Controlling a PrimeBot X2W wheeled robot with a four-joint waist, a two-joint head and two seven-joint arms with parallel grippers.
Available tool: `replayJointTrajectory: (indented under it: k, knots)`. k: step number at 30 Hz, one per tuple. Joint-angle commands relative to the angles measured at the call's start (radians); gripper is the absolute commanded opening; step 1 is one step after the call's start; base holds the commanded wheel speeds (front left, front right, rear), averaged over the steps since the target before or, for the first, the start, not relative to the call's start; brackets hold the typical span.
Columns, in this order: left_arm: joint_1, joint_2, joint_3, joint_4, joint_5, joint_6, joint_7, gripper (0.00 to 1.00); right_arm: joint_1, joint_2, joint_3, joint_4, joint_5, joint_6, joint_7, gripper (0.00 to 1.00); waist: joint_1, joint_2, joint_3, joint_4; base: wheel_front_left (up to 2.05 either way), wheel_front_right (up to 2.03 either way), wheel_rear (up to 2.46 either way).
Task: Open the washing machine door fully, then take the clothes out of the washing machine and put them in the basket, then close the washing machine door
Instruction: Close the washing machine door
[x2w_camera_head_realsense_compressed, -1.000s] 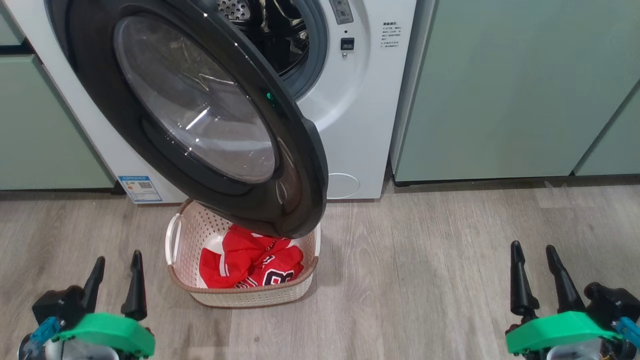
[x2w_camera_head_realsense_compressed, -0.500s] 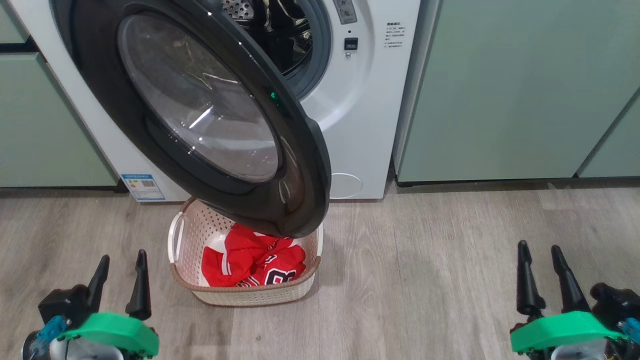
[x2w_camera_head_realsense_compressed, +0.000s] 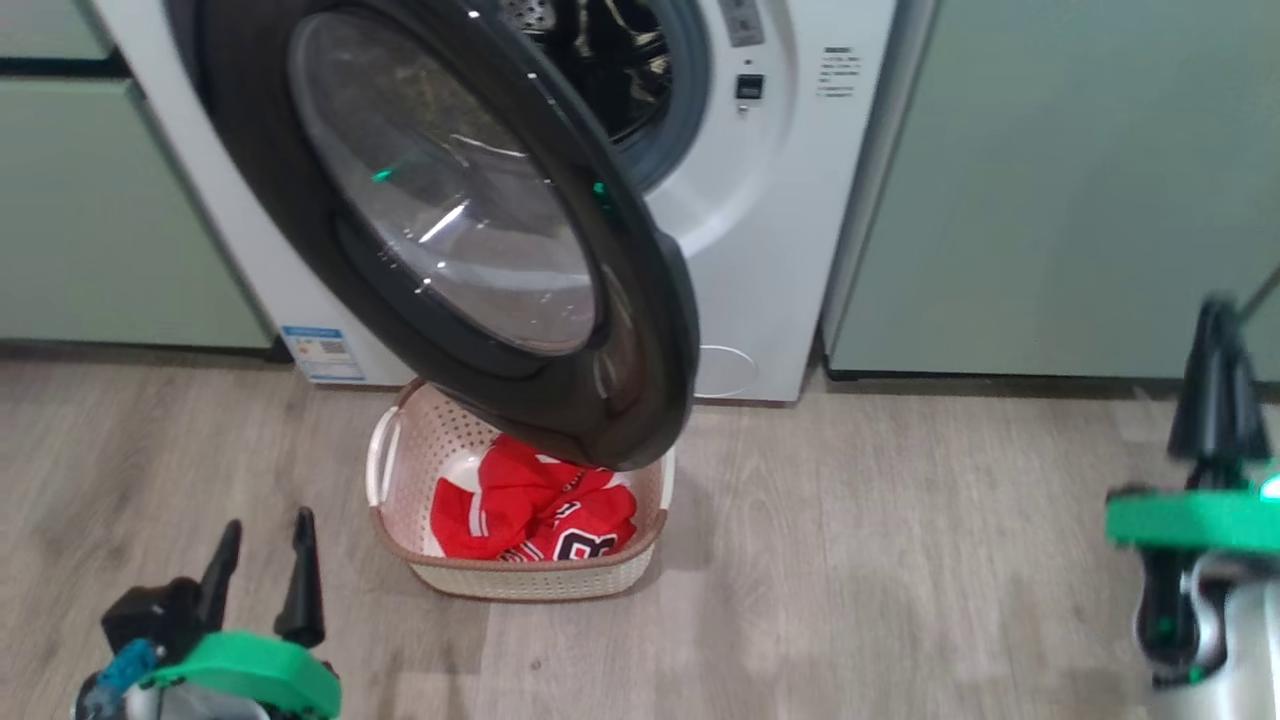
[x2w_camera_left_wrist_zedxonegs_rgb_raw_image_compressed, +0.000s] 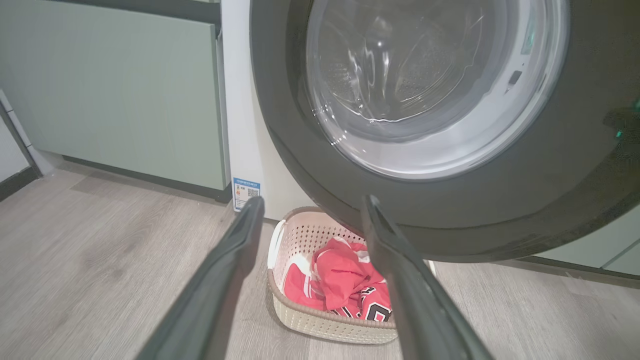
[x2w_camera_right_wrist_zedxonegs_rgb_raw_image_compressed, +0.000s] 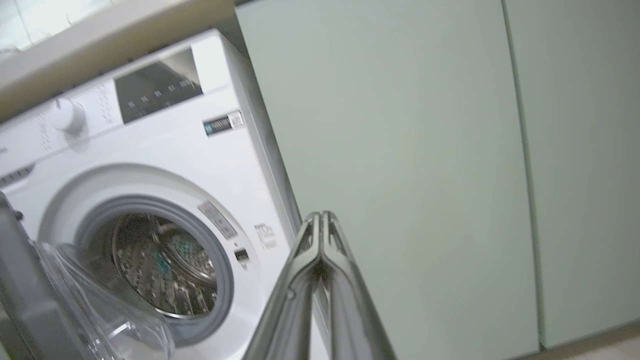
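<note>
Head view: washing machine door (x2w_camera_head_realsense_compressed: 450, 230) hung open above the basket (x2w_camera_head_realsense_compressed: 530, 583) w/ the red clothes (x2w_camera_head_realsense_compressed: 530, 515) inside, left pincer (x2w_camera_head_realsense_compressed: 267, 528) at lower left; left wrist view: its 2 fingers (x2w_camera_left_wrist_zedxonegs_rgb_raw_image_compressed: 240, 240) were spread, empty; right wrist view: right pincer (x2w_camera_right_wrist_zedxonegs_rgb_raw_image_compressed: 320, 216) was clenched on nothing, facing the washing machine (x2w_camera_right_wrist_zedxonegs_rgb_raw_image_compressed: 165, 145).

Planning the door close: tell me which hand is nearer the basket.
Left. The left hand is just left of the basket, open; the right hand is far off to its right, shut.

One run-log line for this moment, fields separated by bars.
black-rimmed round glass door: open | red jersey: inside cream perforated plastic basket | left gripper: open | right gripper: shut, empty
</note>
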Motion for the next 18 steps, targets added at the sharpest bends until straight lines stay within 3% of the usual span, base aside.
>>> replayJointTrajectory:
  k: [1,8,18]
  knots:
    - [-0.019,0.01,0.028,-0.024,0.006,0.001,-0.007,1.0,-0.052,-0.005,0.033,-0.053,-0.005,-0.001,-0.006,0.0,0.0,-0.0001,-0.005,0.019,0.0,0.0,0.0]
    - [-0.015,0.0,0.01,-0.021,0.01,0.001,-0.007,1.0,-0.164,-0.018,0.147,-0.143,0.004,-0.001,-0.006,0.0,0.0,-0.0001,-0.024,0.1,0.0,0.0,0.0]
    - [-0.024,-0.013,-0.031,-0.017,0.008,0.001,-0.007,1.0,-0.288,-0.05,0.493,-0.084,0.054,-0.001,-0.006,0.0,0.0,-0.0001,-0.014,0.21,0.0,0.0,0.0]
